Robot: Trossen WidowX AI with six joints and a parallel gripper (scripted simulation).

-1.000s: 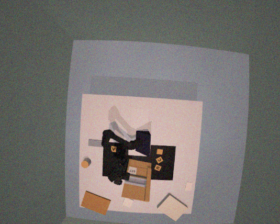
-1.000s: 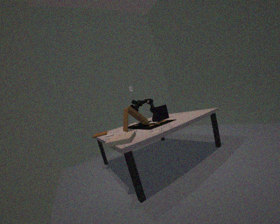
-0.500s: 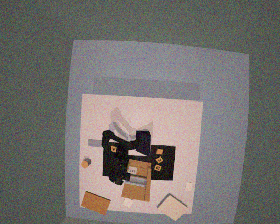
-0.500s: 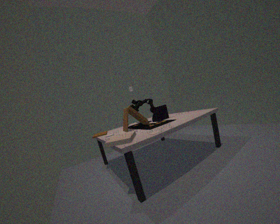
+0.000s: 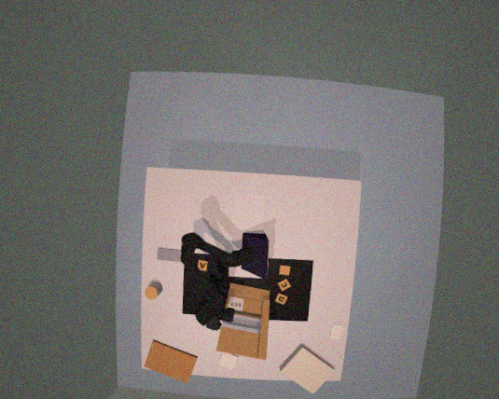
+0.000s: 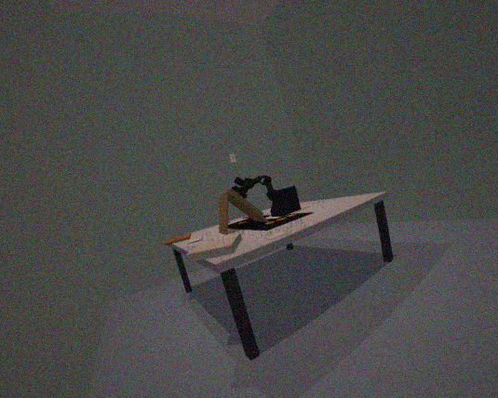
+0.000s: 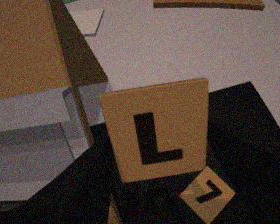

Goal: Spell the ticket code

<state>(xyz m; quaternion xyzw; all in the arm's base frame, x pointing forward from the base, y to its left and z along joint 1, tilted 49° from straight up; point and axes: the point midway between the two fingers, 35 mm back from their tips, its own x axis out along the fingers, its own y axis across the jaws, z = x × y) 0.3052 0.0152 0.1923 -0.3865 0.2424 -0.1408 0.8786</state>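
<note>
My gripper (image 7: 159,133) is shut on the letter tile L (image 7: 168,107), a wooden tile that stands upright and large in the wrist view. The wooden board (image 5: 242,342) (image 6: 246,206) slopes up at the left of the tile in the wrist view. Its grey rail (image 5: 244,323) (image 7: 31,150) shows no tile in its visible part. The ticket (image 5: 236,304) is on the board, its print too blurred to read surely. A small tile (image 7: 207,195) lies at the lower right of the L tile in the wrist view. Tile V (image 5: 202,266) and three tiles, a plain one (image 5: 284,270), J (image 5: 284,284) and U (image 5: 282,298), lie on the black mat (image 5: 300,312).
A dark block (image 5: 258,254) (image 6: 286,201) stands at the arm's base. An orange cylinder (image 5: 151,293) and a grey strip (image 5: 167,254) are at the left. An orange slab (image 5: 171,362), a cream box (image 5: 308,369) and white cards (image 5: 228,361) (image 5: 336,332) lie around the board.
</note>
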